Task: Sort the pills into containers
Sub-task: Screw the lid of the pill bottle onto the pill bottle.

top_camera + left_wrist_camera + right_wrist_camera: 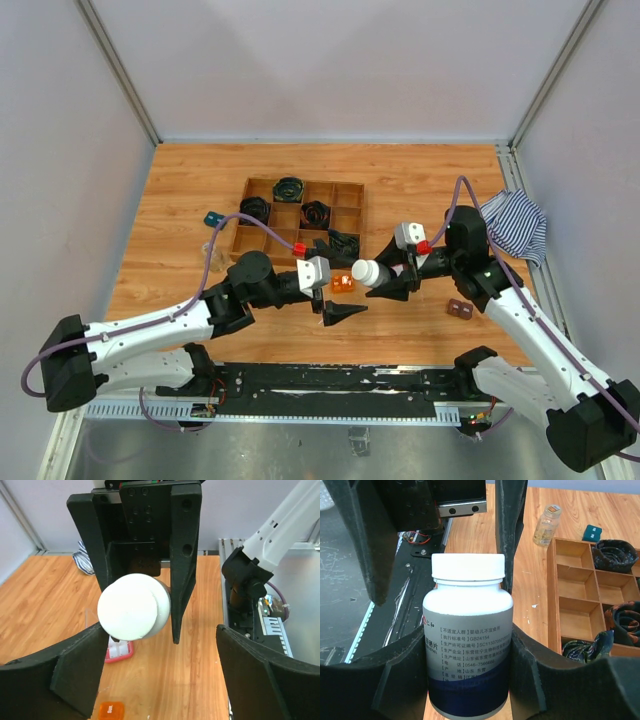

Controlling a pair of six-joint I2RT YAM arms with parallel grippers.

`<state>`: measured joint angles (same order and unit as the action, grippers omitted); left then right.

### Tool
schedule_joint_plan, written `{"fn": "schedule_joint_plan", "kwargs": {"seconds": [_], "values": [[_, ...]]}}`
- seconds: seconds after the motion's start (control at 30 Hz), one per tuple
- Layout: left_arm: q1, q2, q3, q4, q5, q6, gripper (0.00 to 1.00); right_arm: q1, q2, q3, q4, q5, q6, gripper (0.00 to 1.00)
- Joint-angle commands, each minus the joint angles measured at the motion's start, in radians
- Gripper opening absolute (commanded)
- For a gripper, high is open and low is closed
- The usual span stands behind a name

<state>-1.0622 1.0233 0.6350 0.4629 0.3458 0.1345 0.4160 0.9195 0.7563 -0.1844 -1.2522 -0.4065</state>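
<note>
r tool (469,652) around white-cap bottle (468,615)

The white plastic bottle with white screw cap and dark-blue base band (468,645) is capped and held sideways above the surface (420,190) in the right gripper (388,280). The small clear cylindrical vial (546,525) stands upright. The flat pink translucent box (120,651) lies on the surface below the bottle, apparently holding white pills.

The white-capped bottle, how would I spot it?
Over the middle of the wooden table, just in front of the compartment tray, the right end effector holds a bottle sideways. Only it has a white cap and printed label.
</note>
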Motion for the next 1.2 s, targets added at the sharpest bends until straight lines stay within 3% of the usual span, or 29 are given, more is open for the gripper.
{"fn": "schedule_joint_plan", "kwargs": {"seconds": [0.0, 0.07, 0.23, 0.43, 0.5, 0.67, 0.93, 1.17], "values": [[0.005, -0.040, 0.000, 0.000, 0.060, -0.035, 0.93, -0.010, -0.011, 0.015, 0.039, 0.010, 0.006, 0.01], [0.005, -0.075, -0.022, 0.025, 0.032, -0.063, 0.98, -0.010, -0.013, 0.016, 0.036, 0.011, 0.005, 0.01], [0.005, -0.202, -0.128, 0.099, -0.066, -0.212, 0.99, -0.010, -0.014, 0.016, 0.034, 0.013, 0.000, 0.01], [0.005, -0.332, -0.338, 0.458, -0.163, -0.633, 0.99, -0.009, -0.010, 0.016, 0.030, 0.016, -0.006, 0.00], [0.004, -0.346, -0.352, 0.482, -0.223, -0.760, 0.97, -0.009, -0.007, 0.016, 0.029, 0.016, -0.006, 0.01], [-0.010, -0.343, -0.262, 0.275, -0.400, -0.861, 0.84, -0.009, -0.005, 0.016, 0.029, 0.022, -0.010, 0.01], [-0.269, -0.179, 0.030, -0.130, -0.892, -0.654, 0.81, -0.012, -0.002, 0.018, 0.020, 0.028, -0.015, 0.00], [-0.308, 0.000, 0.247, -0.364, -1.003, -0.617, 0.77, -0.011, -0.002, 0.020, 0.018, 0.034, -0.015, 0.01]]}}
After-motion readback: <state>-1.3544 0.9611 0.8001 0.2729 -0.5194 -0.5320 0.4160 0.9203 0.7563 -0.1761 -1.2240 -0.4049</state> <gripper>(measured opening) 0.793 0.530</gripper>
